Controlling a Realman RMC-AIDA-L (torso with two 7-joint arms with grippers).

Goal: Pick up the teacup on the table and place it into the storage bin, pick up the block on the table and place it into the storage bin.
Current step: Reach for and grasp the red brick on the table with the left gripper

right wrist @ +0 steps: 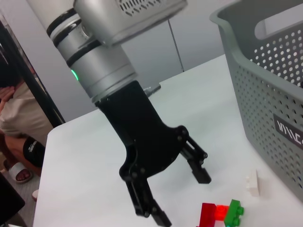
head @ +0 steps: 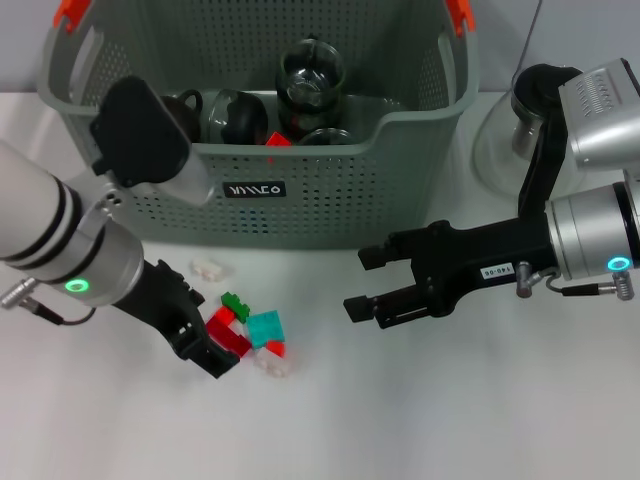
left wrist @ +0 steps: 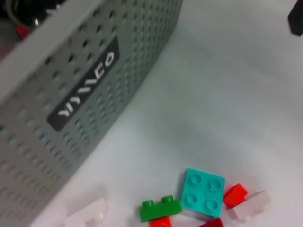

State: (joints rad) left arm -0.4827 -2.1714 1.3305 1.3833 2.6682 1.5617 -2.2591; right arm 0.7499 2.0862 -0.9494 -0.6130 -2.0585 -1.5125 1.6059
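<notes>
Teacups lie inside the storage bin [head: 330,190]. Blocks [head: 250,335] remain on the table [head: 450,420]. Left tool [head: 205,345], fingers apart, hovers beside them; right tool [head: 365,283] idle, fingers apart.

A robot test lab or demonstration room: a plain white table [head: 480,420] before bare grey wall panels [right wrist: 189,42], with a seated onlooker [right wrist: 19,123] in sandals at its edge.

Red block [left wrist: 162,222] cut by frame edge.
</notes>
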